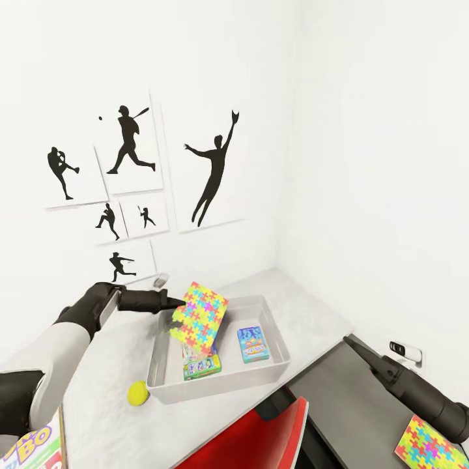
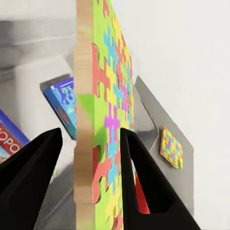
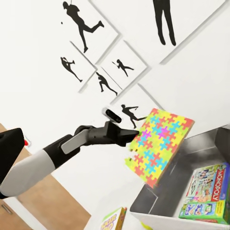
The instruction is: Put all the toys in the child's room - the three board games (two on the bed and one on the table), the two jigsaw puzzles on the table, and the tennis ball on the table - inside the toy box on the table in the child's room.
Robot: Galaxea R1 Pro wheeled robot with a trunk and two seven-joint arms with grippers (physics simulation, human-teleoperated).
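My left gripper [image 1: 181, 305] [image 2: 91, 139] is shut on a mosaic jigsaw puzzle [image 1: 199, 318] [image 2: 108, 120] [image 3: 160, 146], holding it tilted on edge above the far-left part of the light-grey toy box [image 1: 215, 391] [image 3: 158, 196]. Inside the box lie the blue board game [image 1: 252, 343] [image 2: 64, 108] and Monopoly [image 1: 202, 365] [image 2: 9, 139] [image 3: 213, 189]. The tennis ball [image 1: 137, 393] rests on the table [image 1: 312, 306] just left of the box. Skip-Bo [image 1: 29, 449] [image 3: 112, 220] shows at the lower left. A second jigsaw puzzle [image 1: 430, 449] [image 2: 171, 148] lies at the lower right, under my right arm. My right gripper [image 1: 348, 340] hovers right of the box as one dark taper.
A dark-grey lower cabinet top [image 1: 352, 397] adjoins the table on the right. A red chair back [image 1: 260, 436] stands in front of the box. White walls with baseball silhouette pictures [image 1: 212, 169] close the corner behind the table.
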